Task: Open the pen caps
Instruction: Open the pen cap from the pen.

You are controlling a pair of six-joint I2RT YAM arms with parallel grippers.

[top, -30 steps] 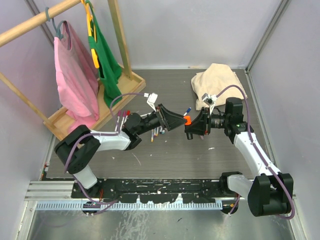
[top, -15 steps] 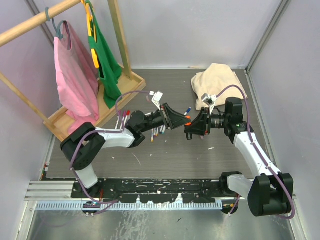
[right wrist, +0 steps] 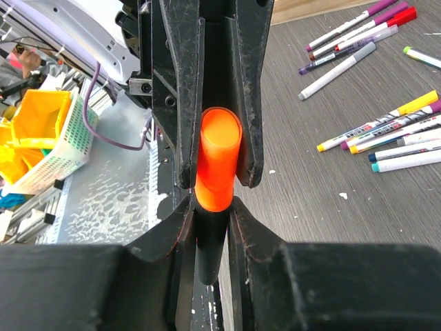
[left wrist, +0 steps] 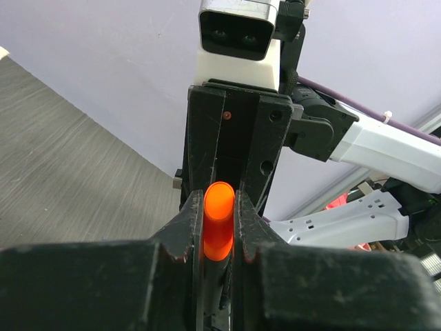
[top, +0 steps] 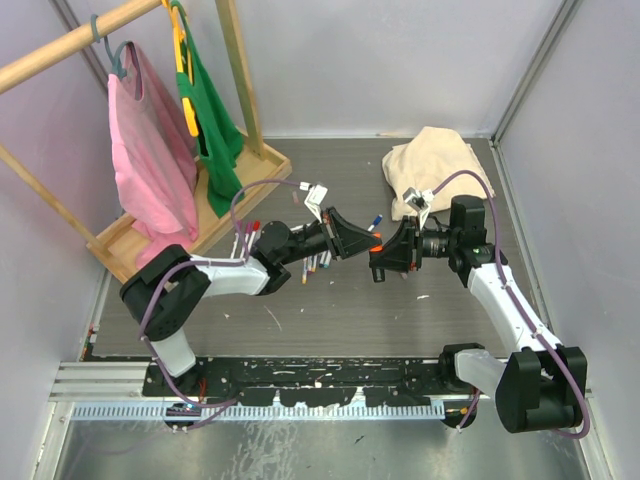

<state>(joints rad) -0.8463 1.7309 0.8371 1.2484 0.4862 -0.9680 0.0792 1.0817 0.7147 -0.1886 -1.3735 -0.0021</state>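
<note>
A stubby black highlighter body (right wrist: 210,252) with an orange cap (right wrist: 218,160) hangs above the table's middle. My right gripper (right wrist: 211,207) is shut on the black body just below the cap. From the opposite side, my left gripper (left wrist: 218,205) is shut on the orange cap (left wrist: 218,222), a finger pressed to each side. In the top view the two grippers meet tip to tip at the orange cap (top: 376,243). Several loose white-barrelled pens (right wrist: 377,135) lie on the table with coloured pen caps such as yellow (right wrist: 422,102) and red (right wrist: 405,15).
A beige cloth (top: 432,165) lies at the back right. A wooden rack (top: 180,215) with pink (top: 150,150) and green (top: 210,120) garments stands at the back left. More pens (top: 316,262) lie under the left arm.
My left gripper moved right onto the orange cap and closed on it. The right arm held still.
</note>
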